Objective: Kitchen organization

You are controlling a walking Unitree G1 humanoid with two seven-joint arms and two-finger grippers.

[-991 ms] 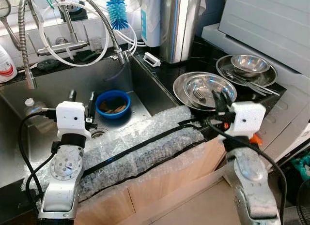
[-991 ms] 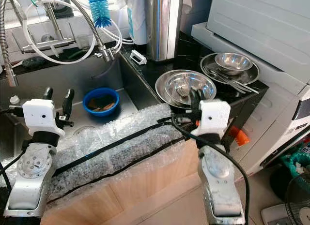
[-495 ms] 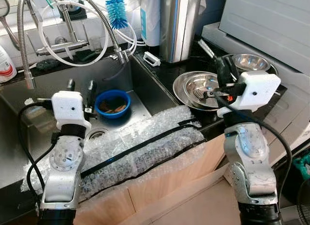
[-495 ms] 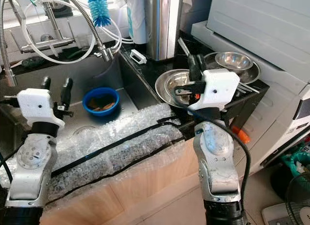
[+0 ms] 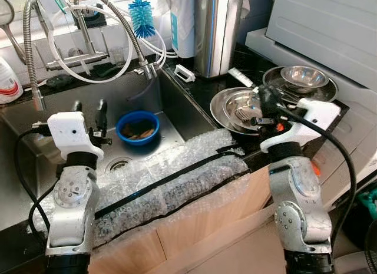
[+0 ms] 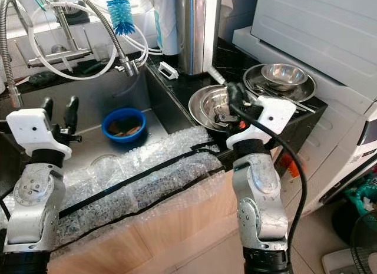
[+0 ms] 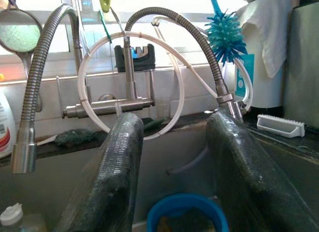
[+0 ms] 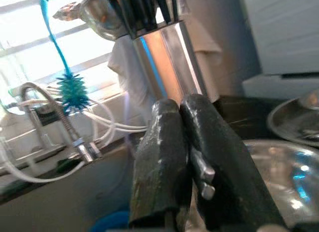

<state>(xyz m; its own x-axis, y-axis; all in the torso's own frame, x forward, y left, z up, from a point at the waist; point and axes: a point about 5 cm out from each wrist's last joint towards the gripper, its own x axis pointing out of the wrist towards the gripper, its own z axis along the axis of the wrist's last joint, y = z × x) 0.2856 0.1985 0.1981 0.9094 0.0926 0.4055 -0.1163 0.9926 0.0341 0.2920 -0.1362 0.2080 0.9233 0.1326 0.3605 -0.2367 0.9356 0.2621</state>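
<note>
My right gripper point(image 5: 263, 99) hovers over the nested steel bowls point(image 5: 227, 118) on the black counter, shut on a thin metal utensil point(image 5: 240, 77) whose handle sticks out toward the sink. In the right wrist view the fingers point(image 8: 164, 157) pinch a metal stub. A fork point(image 5: 245, 113) lies in the top bowl. Above the sink point(image 5: 59, 103) my left gripper point(image 5: 88, 109) is open and holds nothing. Beyond it a blue bowl point(image 5: 136, 126) with scraps sits on the sink floor, also seen between the fingers point(image 7: 119, 172).
A steel plate point(image 5: 327, 94) carrying a small bowl and cutlery sits at the far right. A tall steel utensil holder point(image 5: 218, 32), a blue bottle brush point(image 5: 141, 17) and the hose faucet point(image 5: 118, 17) line the back. Bubble wrap point(image 5: 171, 180) covers the front counter edge.
The right gripper rose from the steel bowls with the utensil, then came back down and turned toward the sink. The left gripper drifted left and slightly up.
</note>
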